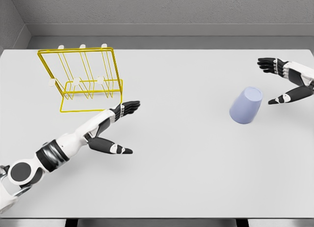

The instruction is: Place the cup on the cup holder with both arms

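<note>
A pale lavender cup (247,105) stands on the white table (176,168), upside down and leaning slightly, right of the middle. My right hand (279,82) is open just to its right, fingers above and thumb below, a small gap away from the cup. The yellow wire cup holder (83,77) with white-tipped pegs stands at the back left. My left hand (122,126) is open just in front of the holder's right corner, fingers stretched toward the middle, holding nothing.
A grey wall runs behind the table's far edge. The table's front edge lies near the bottom of the picture, with dark legs showing below it.
</note>
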### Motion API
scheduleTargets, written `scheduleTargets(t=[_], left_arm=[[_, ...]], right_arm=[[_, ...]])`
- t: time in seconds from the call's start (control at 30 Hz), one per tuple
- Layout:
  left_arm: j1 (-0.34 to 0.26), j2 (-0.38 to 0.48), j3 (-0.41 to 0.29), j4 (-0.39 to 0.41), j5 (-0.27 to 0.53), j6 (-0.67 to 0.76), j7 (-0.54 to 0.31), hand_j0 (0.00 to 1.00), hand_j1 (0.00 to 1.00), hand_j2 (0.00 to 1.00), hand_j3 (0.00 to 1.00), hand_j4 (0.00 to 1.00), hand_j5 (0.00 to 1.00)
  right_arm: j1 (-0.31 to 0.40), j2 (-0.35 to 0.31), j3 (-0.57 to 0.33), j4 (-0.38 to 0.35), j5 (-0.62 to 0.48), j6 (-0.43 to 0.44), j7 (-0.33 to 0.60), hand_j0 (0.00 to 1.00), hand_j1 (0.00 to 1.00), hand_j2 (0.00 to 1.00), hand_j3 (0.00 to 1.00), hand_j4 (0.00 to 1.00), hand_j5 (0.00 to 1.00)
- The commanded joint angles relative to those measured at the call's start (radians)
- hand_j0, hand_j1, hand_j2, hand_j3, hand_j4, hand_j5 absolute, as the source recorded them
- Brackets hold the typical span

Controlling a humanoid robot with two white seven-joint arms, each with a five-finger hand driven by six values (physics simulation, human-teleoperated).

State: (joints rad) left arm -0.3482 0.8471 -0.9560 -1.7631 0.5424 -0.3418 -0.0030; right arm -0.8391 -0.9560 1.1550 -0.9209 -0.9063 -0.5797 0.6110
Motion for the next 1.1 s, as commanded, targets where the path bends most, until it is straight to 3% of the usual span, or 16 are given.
scheduleTargets(t=[0.0, 0.43, 0.67, 0.77, 0.93, 0.97, 1.03, 1.07], left_arm=[[0.0, 0.004, 0.006, 0.001, 0.005, 0.001, 0.0, 1.0, 1.0, 1.0, 1.0, 1.0, 1.0], [0.006, 0.001, 0.011, 0.001, 0.033, 0.001, 0.0, 1.0, 1.0, 1.0, 1.0, 1.0, 1.0], [0.005, 0.003, 0.011, 0.001, 0.056, 0.001, 0.0, 1.0, 1.0, 1.0, 1.0, 1.0, 1.0], [0.005, 0.004, 0.011, 0.001, 0.056, 0.001, 0.0, 1.0, 1.0, 1.0, 1.0, 1.0, 1.0], [0.005, 0.003, 0.011, 0.001, 0.056, 0.001, 0.0, 1.0, 1.0, 1.0, 1.0, 1.0, 1.0], [0.005, 0.003, 0.011, 0.001, 0.056, 0.001, 0.0, 1.0, 1.0, 1.0, 1.0, 1.0, 1.0], [0.003, 0.001, 0.011, 0.002, 0.056, 0.001, 0.0, 1.0, 1.0, 1.0, 1.0, 1.0, 1.0], [0.002, 0.001, 0.011, 0.004, 0.056, 0.001, 0.001, 1.0, 1.0, 1.0, 1.0, 1.0, 1.0]], right_arm=[[0.0, -0.001, -0.001, -0.003, -0.006, 0.001, 0.0, 1.0, 1.0, 1.0, 1.0, 1.0, 1.0], [0.012, -0.024, 0.002, -0.004, 0.006, 0.003, 0.0, 1.0, 1.0, 1.0, 1.0, 1.0, 1.0], [-0.051, -0.076, 0.005, -0.041, 0.009, 0.0, 0.0, 1.0, 1.0, 1.0, 1.0, 1.0, 1.0], [-0.072, -0.078, 0.006, -0.098, 0.023, 0.0, 0.0, 1.0, 1.0, 1.0, 1.0, 1.0, 1.0], [-0.075, -0.084, 0.003, -0.079, 0.03, -0.009, 0.0, 1.0, 1.0, 1.0, 1.0, 1.0, 1.0], [-0.083, -0.076, 0.003, -0.075, 0.07, -0.031, 0.0, 1.0, 1.0, 1.0, 1.0, 1.0, 1.0], [-0.158, -0.055, 0.0, -0.076, 0.426, -0.031, 0.0, 1.0, 1.0, 1.0, 1.0, 1.0, 1.0], [-0.179, -0.036, 0.0, -0.078, 0.521, -0.031, 0.0, 1.0, 1.0, 1.0, 1.0, 1.0, 1.0]])
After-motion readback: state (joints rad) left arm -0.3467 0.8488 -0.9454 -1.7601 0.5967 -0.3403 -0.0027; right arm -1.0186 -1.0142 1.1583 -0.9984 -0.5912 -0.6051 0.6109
